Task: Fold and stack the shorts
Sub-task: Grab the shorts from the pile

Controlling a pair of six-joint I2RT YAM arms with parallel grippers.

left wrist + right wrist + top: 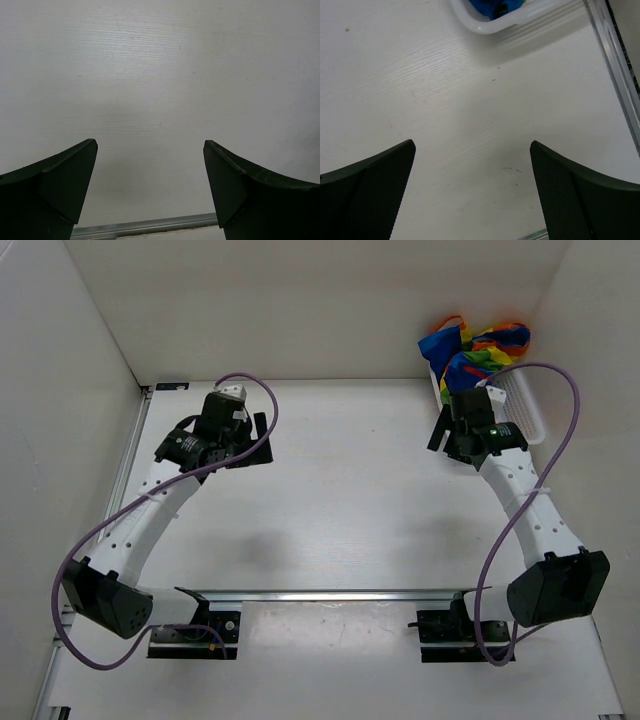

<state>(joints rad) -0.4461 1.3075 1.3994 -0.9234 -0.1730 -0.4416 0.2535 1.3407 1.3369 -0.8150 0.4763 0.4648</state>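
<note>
No legible text, label, brand mark, number or sign appears in any of the three views.
</note>
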